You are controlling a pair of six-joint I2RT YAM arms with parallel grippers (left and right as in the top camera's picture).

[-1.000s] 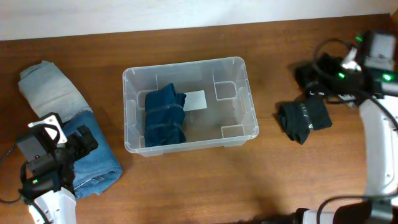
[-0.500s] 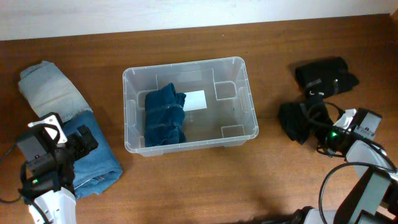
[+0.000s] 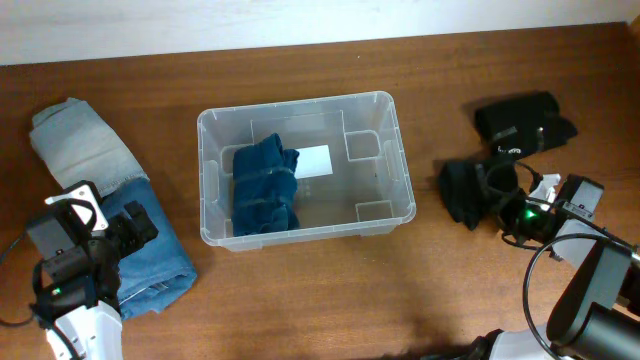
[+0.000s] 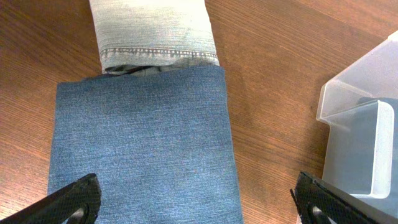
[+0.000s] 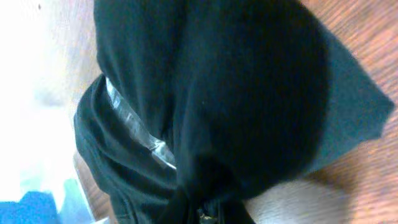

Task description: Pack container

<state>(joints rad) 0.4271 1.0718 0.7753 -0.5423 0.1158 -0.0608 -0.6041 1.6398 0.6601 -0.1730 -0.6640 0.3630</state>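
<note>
Container [image 3: 300,103] sits center frame on counter [image 3: 330,300], folded dark blue garment [image 3: 265,190] in its left half. Left tool [image 4: 196,202] spread wide over folded jeans [image 4: 143,143]. Right tool [image 3: 503,208] buried in black garment [image 3: 463,193] at right; its fingers are shut.

At the near left edge, the left arm [image 3: 75,290] stands with its wrist angled downward. The left gripper [image 4: 199,202] has its fingers spread wide, one tip at each lower corner of the wrist view. At the near right, the right arm [image 3: 590,260] lies low and the right gripper [image 3: 508,208] points left. Its fingers are shut.
</note>
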